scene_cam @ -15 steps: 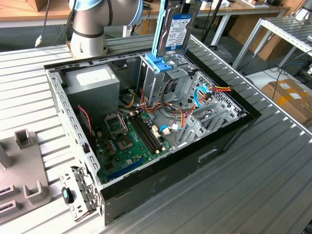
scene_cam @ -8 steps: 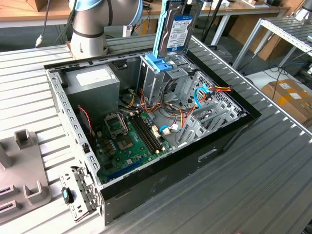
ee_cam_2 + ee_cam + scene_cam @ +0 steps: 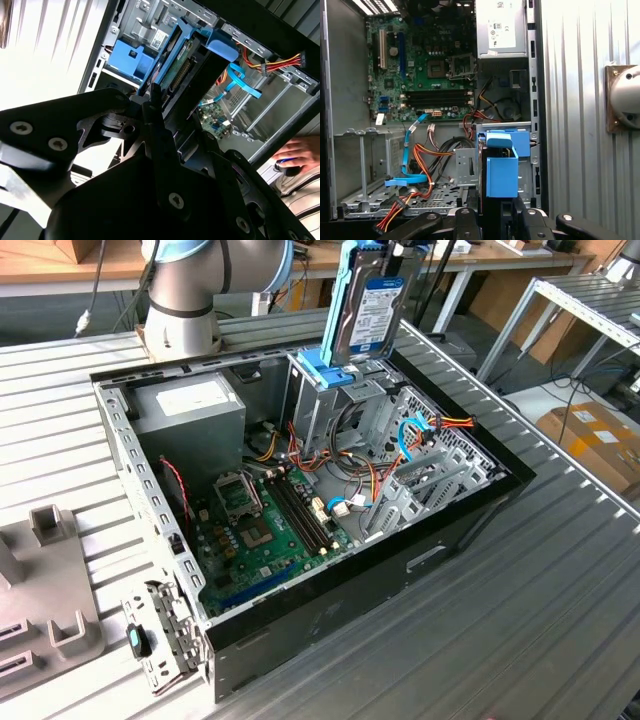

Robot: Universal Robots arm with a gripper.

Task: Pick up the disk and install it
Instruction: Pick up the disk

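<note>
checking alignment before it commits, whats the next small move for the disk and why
Probably ease it down and a little sideways, away from the power supply, to line it up with the bay. The gripper holds the disk upright, and its lower end seems to sit right at the mouth of the drive cage, with most of it above the case.

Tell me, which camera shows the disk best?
The exterior view: the disk shows its labelled face, upright above the open computer case. The second wrist view gives the disk from its circuit-board underside; the first wrist view sees the disk end-on.
</note>
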